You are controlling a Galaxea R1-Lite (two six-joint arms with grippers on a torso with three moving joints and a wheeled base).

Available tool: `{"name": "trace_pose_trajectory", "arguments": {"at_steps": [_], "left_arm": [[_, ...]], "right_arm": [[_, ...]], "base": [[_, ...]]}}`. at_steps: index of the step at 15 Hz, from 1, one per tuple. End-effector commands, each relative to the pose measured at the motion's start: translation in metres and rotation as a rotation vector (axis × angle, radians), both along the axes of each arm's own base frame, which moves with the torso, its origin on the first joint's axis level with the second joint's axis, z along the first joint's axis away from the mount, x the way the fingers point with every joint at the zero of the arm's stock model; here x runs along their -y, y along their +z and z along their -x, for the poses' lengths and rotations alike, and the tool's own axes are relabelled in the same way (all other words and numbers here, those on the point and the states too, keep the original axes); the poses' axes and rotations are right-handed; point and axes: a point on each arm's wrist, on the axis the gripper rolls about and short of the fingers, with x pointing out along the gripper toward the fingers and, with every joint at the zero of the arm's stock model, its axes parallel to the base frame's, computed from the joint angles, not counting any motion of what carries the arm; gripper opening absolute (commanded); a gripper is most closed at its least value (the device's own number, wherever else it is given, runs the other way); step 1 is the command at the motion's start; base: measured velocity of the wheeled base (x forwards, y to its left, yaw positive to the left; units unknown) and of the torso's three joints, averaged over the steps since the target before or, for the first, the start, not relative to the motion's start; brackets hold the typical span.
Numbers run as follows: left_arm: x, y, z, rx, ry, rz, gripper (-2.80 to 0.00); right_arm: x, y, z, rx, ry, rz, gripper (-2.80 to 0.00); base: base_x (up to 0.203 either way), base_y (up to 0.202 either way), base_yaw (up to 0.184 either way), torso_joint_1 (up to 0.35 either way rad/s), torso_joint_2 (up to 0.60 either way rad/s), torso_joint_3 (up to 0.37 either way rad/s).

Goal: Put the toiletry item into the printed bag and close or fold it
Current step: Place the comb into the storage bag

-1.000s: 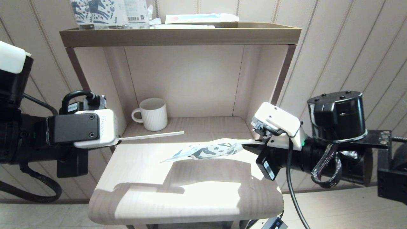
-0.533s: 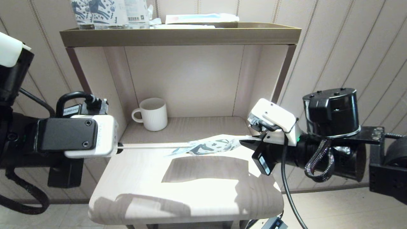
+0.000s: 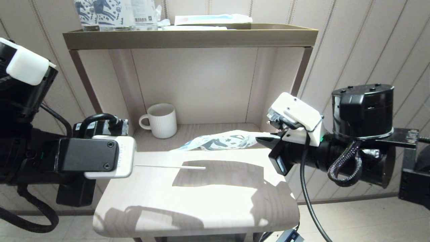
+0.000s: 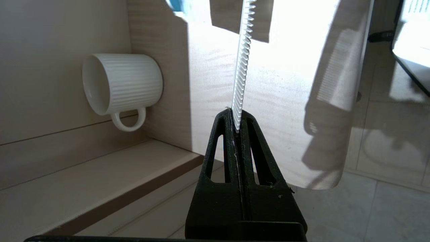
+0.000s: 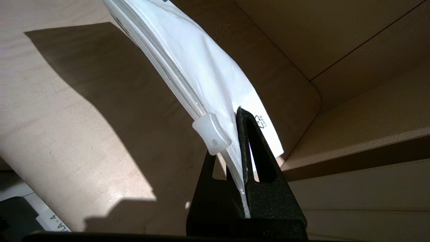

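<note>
The toiletry item (image 3: 171, 166), a slim white comb, sticks out level from my left gripper (image 3: 134, 165), which is shut on one toothed end. In the left wrist view its toothed edge (image 4: 242, 57) runs away from the pinching left gripper (image 4: 236, 114). The printed bag (image 3: 221, 141), white with a teal horse, hangs in the air over the back of the table. My right gripper (image 3: 265, 140) is shut on its right end. In the right wrist view the bag (image 5: 198, 67) leaves the right gripper (image 5: 228, 134) beside a clear zip slider (image 5: 212, 133). The comb's tip sits nearer me and lower than the bag, apart from it.
A ribbed white mug (image 3: 163, 120) stands in the left of the shelf's alcove, also visible as the mug (image 4: 117, 84) in the left wrist view. The wooden table (image 3: 201, 208) has rounded front corners. The top shelf (image 3: 188, 35) carries upright horse-printed packs (image 3: 100, 11) and a flat blue-and-white packet (image 3: 211, 18).
The left gripper has drawn the comb down and toward me, away from the bag's free end that it met half a second ago. The right gripper has lifted the bag slightly.
</note>
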Motion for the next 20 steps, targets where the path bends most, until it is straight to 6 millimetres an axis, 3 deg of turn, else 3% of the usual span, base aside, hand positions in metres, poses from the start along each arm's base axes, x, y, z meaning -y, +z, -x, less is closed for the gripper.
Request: {"name": "trace_pose_trajectory", "arguments": {"at_steps": [1,8,20], "left_arm": [[0.003,-0.005,-0.004,-0.015,-0.006,-0.019,-2.8],[0.016,-0.012,-0.007,-0.019,-0.017,-0.06,-2.8],[0.009,0.0,0.001,0.03,-0.004,-0.019,-2.8]], "right_arm": [[-0.001,0.002,0.003,0.009,0.009,-0.003,-2.8],[-0.005,-0.001,0.007,0.002,0.03,0.001,-2.8],[-0.006,-0.006,0.009,-0.014,0.037,0.011,-2.8]], "base": [[0.0,0.0,0.0,0.0,0.0,0.0],[0.0,0.0,0.0,0.0,0.0,0.0],[0.0,0.0,0.0,0.0,0.0,0.0]]}}
